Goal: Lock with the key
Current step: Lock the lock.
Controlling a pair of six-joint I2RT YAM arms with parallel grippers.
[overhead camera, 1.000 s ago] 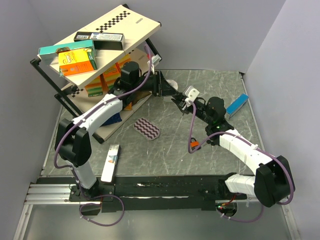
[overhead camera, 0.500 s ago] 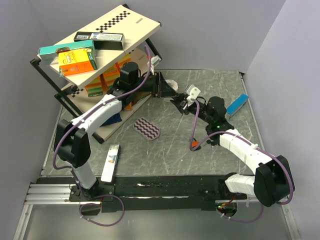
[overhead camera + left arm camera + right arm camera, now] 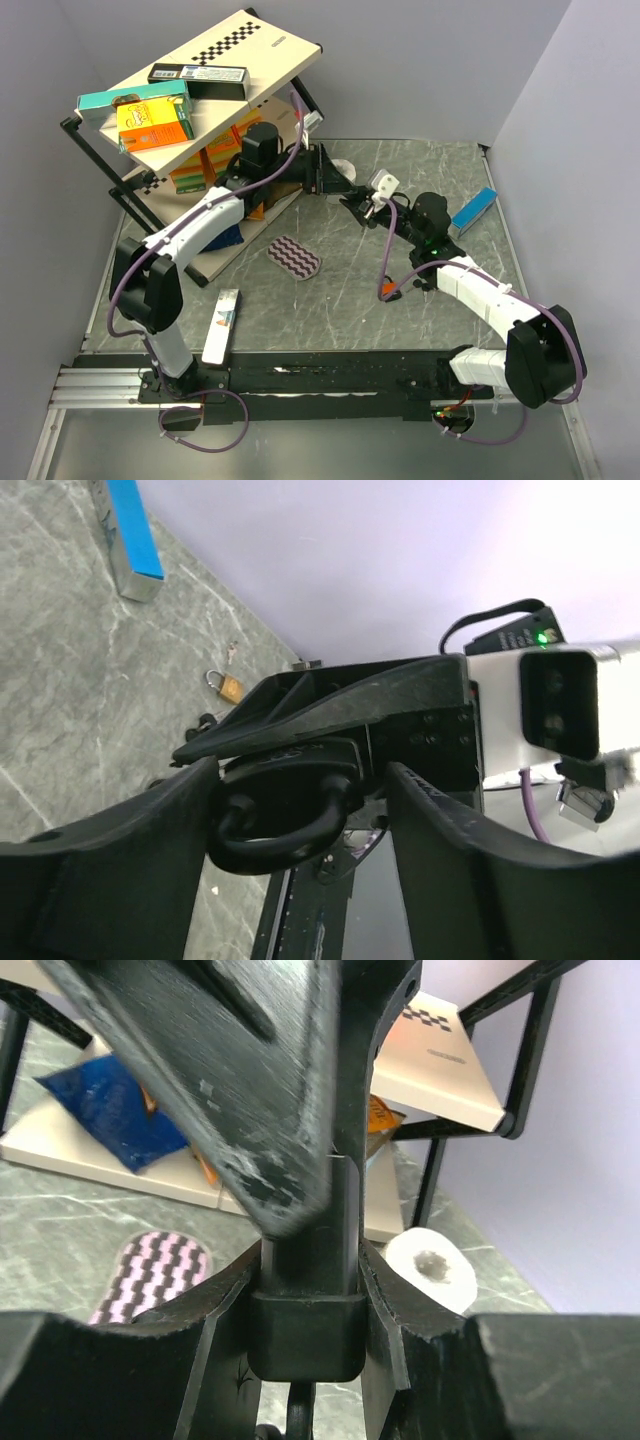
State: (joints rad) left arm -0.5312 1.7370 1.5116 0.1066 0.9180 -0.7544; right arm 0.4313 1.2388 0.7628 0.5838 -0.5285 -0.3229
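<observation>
A black padlock (image 3: 290, 800) hangs in mid-air between both grippers above the back middle of the table. My right gripper (image 3: 305, 1290) is shut on its black body (image 3: 305, 1335); in the top view that gripper (image 3: 360, 203) points up and left. My left gripper (image 3: 297, 780) is open, its fingers either side of the curved shackle, which touches the left finger and leaves a gap to the right one. In the top view the left gripper (image 3: 343, 188) meets the right one tip to tip. I see no key at this padlock. A small brass padlock (image 3: 225, 685) lies on the table.
A tilted shelf rack (image 3: 200, 90) with boxes stands at the back left. A white roll (image 3: 432, 1270) lies behind the grippers. A pink striped pouch (image 3: 295, 257) lies mid-table, a blue box (image 3: 473, 210) at the right and a flat white box (image 3: 221, 325) at the front left.
My right gripper has hardly moved. The left arm has hardly moved.
</observation>
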